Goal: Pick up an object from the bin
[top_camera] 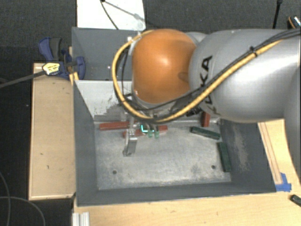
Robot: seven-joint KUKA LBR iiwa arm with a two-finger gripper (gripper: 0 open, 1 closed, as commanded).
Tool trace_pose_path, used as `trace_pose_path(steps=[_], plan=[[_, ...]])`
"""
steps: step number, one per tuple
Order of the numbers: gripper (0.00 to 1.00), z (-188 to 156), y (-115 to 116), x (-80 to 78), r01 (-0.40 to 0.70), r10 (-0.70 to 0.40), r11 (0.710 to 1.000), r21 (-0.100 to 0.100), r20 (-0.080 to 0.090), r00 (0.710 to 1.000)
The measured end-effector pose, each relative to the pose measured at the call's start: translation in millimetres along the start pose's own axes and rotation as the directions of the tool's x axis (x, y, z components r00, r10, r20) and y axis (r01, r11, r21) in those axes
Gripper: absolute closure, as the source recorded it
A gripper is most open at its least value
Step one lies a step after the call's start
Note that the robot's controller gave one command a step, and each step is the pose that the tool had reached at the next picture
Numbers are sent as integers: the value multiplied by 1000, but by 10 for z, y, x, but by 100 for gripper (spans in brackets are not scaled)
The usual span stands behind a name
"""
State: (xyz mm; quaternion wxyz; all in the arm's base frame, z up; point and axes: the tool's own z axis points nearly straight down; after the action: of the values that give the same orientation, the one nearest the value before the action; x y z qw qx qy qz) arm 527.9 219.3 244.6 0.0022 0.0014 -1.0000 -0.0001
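hand (136,138) hangs low over the far left part of the bin floor, tucked beneath the arm's wrist; how far open it is i cannot tell, and nothing can be made out in its hold. the silver arm (244,74) comes in from the right and covers much of the far side of the bin, with a rounded orange cover (162,65) at its wrist and a yellow cable looped round it. the grey metal bin (164,166) has a scuffed floor, mostly bare toward the near side. a long red stick (112,125) lies crosswise near the far wall, its right part running under the hand. two dark green bars lie to the right, well apart from the hand: one (224,156) along the right wall, one (205,133) slanted beside it. a small red piece (205,120) sits just beyond the slanted bar. a small green piece (152,133) lies just beside the hand, by the red stick.
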Motion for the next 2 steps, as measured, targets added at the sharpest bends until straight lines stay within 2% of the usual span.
trace_pose_path(steps=[1, 2], plan=[[0, 550, -746, -560, 19, -19, 1000, 5, 2, 1000], [0, 1771, -1482, -603, -42, 42, 999, 3, -1, 999]])
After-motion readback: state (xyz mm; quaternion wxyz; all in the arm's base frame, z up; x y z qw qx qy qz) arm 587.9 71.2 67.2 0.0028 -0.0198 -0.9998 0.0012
